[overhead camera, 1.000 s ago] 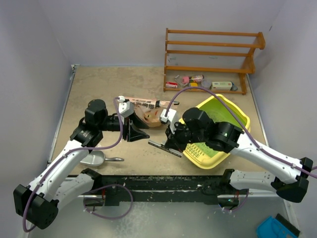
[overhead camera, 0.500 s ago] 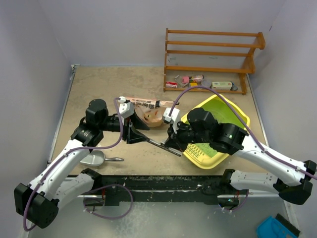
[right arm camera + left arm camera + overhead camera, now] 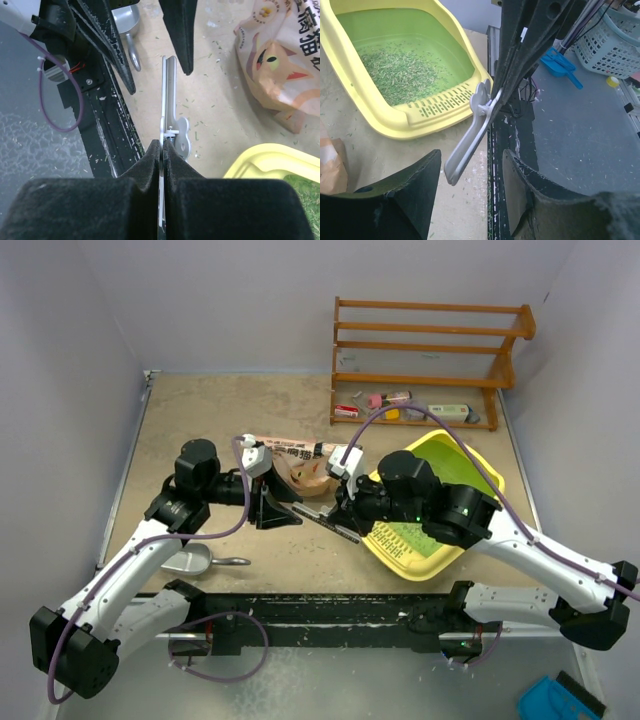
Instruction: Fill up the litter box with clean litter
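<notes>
The yellow litter box (image 3: 402, 564) lies at the right, with a green floor and pale litter granules (image 3: 412, 538) near its slotted end. It also shows in the left wrist view (image 3: 395, 125), with the litter (image 3: 400, 75) scattered thinly. My right gripper (image 3: 347, 516) is shut on a long silver metal clip (image 3: 322, 522), seen edge-on in the right wrist view (image 3: 168, 95). My left gripper (image 3: 276, 510) is open, and the clip's free end (image 3: 467, 147) sits between its fingers (image 3: 415, 185) without touching them.
The tan printed bag (image 3: 300, 466) lies on its side behind the grippers. A silver scoop (image 3: 195, 560) lies near the left arm. A wooden rack (image 3: 430, 350) with small items stands at the back right. A black rail (image 3: 330, 615) runs along the near edge.
My right gripper has carried the clip slightly up and away from the near edge. The clip's end now lies between the open left fingers. The left arm has barely moved.
</notes>
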`<state>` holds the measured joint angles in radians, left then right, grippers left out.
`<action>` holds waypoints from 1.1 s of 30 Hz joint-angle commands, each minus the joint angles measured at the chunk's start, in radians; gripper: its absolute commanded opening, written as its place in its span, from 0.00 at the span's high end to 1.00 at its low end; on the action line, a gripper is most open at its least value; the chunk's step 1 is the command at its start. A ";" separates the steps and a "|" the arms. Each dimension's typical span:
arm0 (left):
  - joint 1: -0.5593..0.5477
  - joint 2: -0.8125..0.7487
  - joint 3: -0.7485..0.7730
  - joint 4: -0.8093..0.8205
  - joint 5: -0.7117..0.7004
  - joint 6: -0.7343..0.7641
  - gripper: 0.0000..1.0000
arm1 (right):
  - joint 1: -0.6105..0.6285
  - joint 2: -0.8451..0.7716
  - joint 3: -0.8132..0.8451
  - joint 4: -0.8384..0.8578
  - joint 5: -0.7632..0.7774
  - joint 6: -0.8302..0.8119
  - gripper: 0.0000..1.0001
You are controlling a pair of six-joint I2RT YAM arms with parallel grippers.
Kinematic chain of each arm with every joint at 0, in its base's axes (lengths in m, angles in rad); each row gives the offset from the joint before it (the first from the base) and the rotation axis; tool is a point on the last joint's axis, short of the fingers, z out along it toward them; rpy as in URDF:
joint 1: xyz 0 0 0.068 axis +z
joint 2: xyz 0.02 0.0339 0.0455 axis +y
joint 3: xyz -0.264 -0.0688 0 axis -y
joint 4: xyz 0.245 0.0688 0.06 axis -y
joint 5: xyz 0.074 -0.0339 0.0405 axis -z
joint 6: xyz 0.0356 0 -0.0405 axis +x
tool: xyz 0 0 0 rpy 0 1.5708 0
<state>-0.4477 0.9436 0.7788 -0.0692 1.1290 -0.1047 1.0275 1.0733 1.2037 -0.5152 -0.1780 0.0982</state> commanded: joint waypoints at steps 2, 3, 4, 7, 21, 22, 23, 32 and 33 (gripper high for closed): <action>-0.003 -0.006 0.006 0.033 0.041 -0.007 0.46 | 0.002 -0.017 0.047 0.057 0.064 -0.020 1.00; -0.003 -0.006 0.005 0.035 0.043 -0.007 0.48 | 0.002 -0.019 0.044 0.061 0.069 -0.020 1.00; -0.003 -0.007 0.005 0.036 0.042 -0.008 0.52 | 0.002 -0.021 0.041 0.066 0.071 -0.020 1.00; -0.003 -0.009 0.005 0.041 0.042 -0.013 0.54 | 0.002 -0.025 0.033 0.074 0.072 -0.020 1.00; -0.003 0.034 0.049 -0.034 0.045 0.041 0.97 | 0.002 -0.021 0.033 0.036 0.072 0.006 0.93; -0.003 0.047 0.055 -0.053 0.059 0.058 0.97 | 0.002 -0.017 0.034 0.027 0.071 0.010 0.86; -0.003 0.060 0.062 -0.059 0.077 0.069 0.97 | 0.002 -0.015 0.036 0.018 0.071 0.014 0.80; -0.002 0.054 0.065 -0.096 0.084 0.147 1.00 | 0.002 -0.036 0.027 -0.003 0.111 0.018 0.58; -0.003 0.043 0.054 -0.080 0.092 0.145 1.00 | 0.002 -0.034 0.025 -0.007 0.118 0.013 0.56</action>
<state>-0.4484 1.0359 0.8116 -0.1955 1.1908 -0.0021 1.0283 1.0599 1.2076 -0.5343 -0.0929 0.1127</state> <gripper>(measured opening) 0.067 0.414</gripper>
